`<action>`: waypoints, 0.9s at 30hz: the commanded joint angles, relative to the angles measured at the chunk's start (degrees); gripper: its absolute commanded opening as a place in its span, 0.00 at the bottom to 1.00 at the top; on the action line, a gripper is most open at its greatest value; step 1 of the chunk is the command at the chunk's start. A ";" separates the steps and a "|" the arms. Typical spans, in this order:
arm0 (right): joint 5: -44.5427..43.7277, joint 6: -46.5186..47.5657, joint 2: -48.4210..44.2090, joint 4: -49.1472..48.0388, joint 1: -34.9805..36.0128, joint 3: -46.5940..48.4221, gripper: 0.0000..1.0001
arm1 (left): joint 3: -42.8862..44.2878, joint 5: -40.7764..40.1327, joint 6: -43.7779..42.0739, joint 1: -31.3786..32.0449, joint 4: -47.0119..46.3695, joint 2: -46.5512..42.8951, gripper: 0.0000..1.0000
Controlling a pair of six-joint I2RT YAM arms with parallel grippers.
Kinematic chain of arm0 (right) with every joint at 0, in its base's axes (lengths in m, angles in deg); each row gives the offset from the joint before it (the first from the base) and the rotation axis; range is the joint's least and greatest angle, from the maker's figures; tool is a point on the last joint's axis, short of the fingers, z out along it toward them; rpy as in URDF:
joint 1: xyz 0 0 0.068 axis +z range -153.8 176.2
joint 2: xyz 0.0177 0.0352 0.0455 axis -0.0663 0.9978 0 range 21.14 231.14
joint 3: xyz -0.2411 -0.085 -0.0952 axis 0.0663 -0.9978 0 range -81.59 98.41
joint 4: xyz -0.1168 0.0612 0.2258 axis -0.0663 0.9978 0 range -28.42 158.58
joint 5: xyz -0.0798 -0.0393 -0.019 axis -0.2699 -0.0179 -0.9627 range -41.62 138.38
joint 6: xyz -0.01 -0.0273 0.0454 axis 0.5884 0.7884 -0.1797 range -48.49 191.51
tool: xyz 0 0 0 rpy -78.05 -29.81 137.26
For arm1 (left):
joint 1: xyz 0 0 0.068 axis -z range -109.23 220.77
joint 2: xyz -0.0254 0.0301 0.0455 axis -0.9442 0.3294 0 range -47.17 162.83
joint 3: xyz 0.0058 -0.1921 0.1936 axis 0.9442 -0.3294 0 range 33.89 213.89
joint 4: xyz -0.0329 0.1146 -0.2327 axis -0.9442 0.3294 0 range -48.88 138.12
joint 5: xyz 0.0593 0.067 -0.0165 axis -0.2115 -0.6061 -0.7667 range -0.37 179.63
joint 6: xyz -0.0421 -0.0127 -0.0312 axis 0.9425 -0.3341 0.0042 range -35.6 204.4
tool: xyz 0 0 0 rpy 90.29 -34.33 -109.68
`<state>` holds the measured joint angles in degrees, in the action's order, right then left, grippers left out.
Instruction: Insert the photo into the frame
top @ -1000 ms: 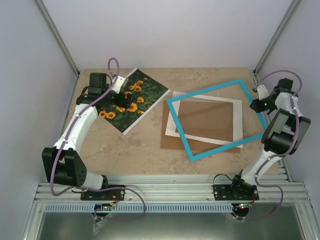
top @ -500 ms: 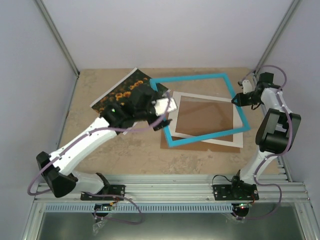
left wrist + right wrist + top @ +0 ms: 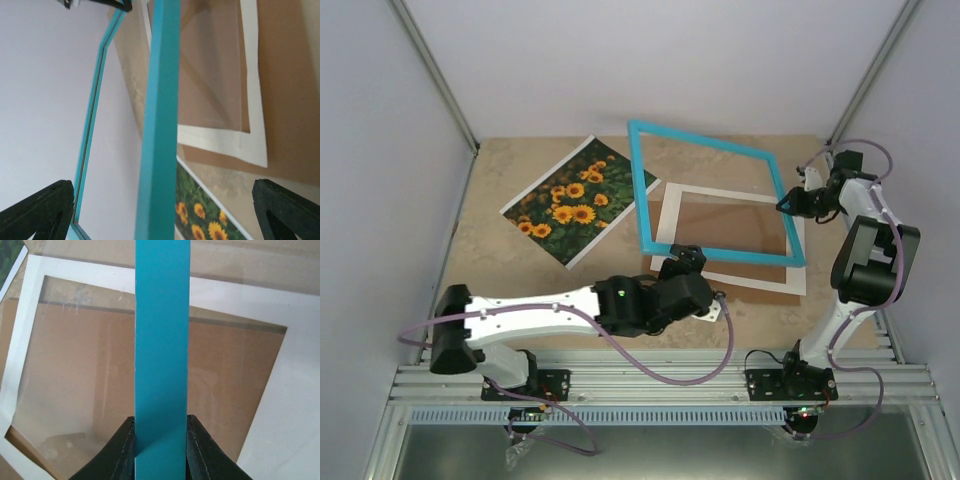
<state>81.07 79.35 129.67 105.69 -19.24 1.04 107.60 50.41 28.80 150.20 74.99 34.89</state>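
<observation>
The turquoise frame is tilted up over the white mat and brown board. My right gripper is shut on its right bar; in the right wrist view the black fingers pinch the blue bar. My left gripper is at the frame's near left corner. It is wide open in the left wrist view, its gap straddling the blue bar without touching it. The sunflower photo lies flat at the back left, and a corner shows in the left wrist view.
The white mat lies on the brown backing board under the frame, right of centre. The left arm stretches across the near table. Enclosure walls and posts stand close on both sides.
The left arm has left the photo and swung near and right to the frame's near left corner. The right gripper has turned the frame, its far left corner moving back.
</observation>
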 commanded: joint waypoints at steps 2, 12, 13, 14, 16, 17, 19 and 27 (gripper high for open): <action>7.35 -3.19 -3.65 1.85 0.40 -1.02 0.00 | -1.33 -12.18 -5.54 0.37 -6.78 5.16 0.99; 8.40 -2.36 -4.61 2.72 0.60 -2.74 0.00 | -7.79 -19.79 -17.10 0.33 -23.00 9.57 0.70; 8.29 -2.19 -4.99 2.69 0.74 -3.17 0.00 | -8.74 -20.20 -18.54 0.34 -25.10 9.67 0.68; 8.34 -2.13 -5.26 2.72 0.82 -3.55 0.00 | -9.63 -20.60 -20.04 0.31 -26.89 9.76 0.66; 8.44 -2.05 -5.87 2.48 0.98 -4.41 0.01 | -11.00 -21.24 -22.48 0.20 -30.30 9.87 0.58; 8.45 -2.04 -6.14 2.47 0.99 -4.57 0.00 | -11.46 -21.37 -23.52 0.11 -31.21 9.94 0.54; 8.61 -1.76 -6.43 2.61 1.03 -4.52 0.00 | -11.64 -21.69 -24.09 -0.25 -32.06 10.04 0.45; 10.99 0.59 -6.84 4.53 0.98 -3.36 0.13 | -8.91 -21.05 -23.20 -1.82 -31.93 8.90 0.00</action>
<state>83.06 78.67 125.32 107.36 -18.44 -3.59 96.80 30.34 4.63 150.01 44.50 44.27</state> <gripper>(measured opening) 0.213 0.239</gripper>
